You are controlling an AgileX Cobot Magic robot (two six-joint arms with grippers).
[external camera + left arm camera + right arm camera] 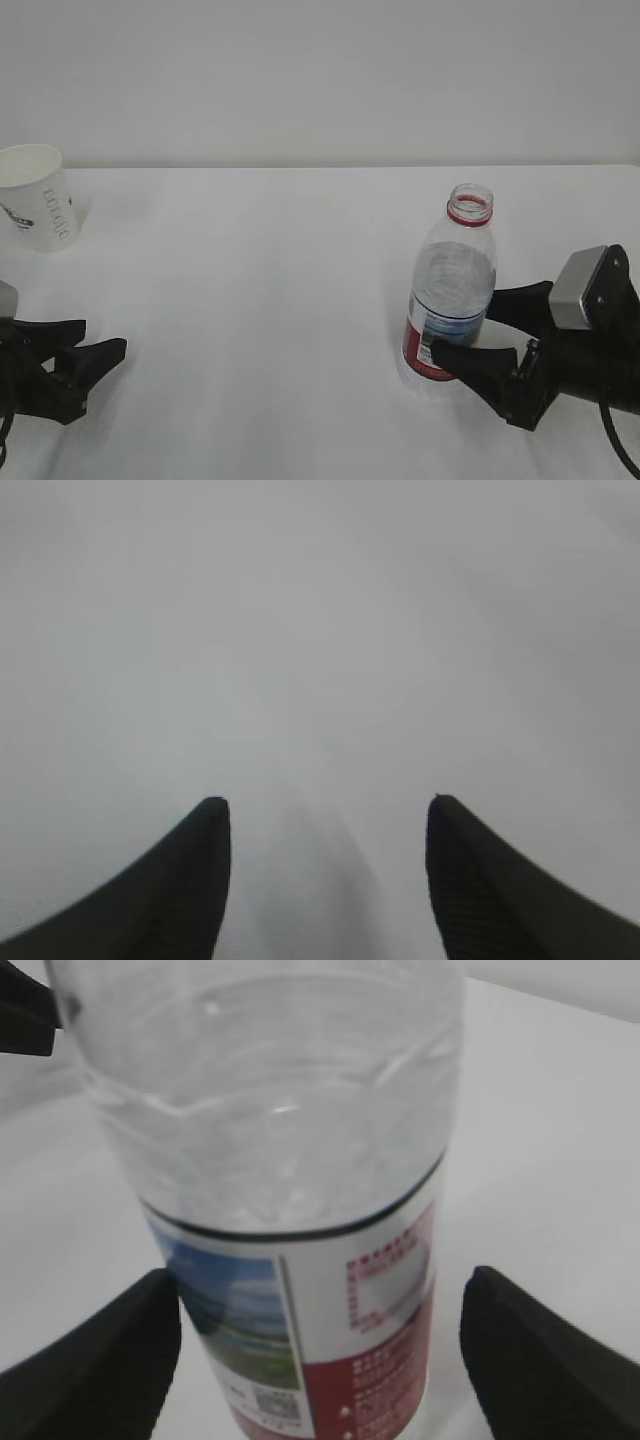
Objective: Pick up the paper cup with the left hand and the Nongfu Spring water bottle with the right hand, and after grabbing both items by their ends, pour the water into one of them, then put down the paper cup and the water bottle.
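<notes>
The white paper cup (pixel 38 197) stands upright at the far left of the table, dark lettering on its side. My left gripper (pixel 103 336) rests low at the front left, well in front of the cup, open; in its wrist view the left gripper (pixel 327 802) has only bare table between its fingers. The uncapped Nongfu Spring water bottle (pixel 452 290) stands upright right of centre with clear water (pixel 270 1090) inside. My right gripper (pixel 462 325) stands open around the bottle's red-labelled lower part. In the right wrist view the bottle (pixel 290 1210) fills the space within the right gripper (pixel 322 1275), with a gap at the right finger.
The white table (pixel 260 300) runs back to a plain pale wall. A wide bare stretch lies between cup and bottle. The grey camera block (pixel 590 285) of the right arm sits just right of the bottle.
</notes>
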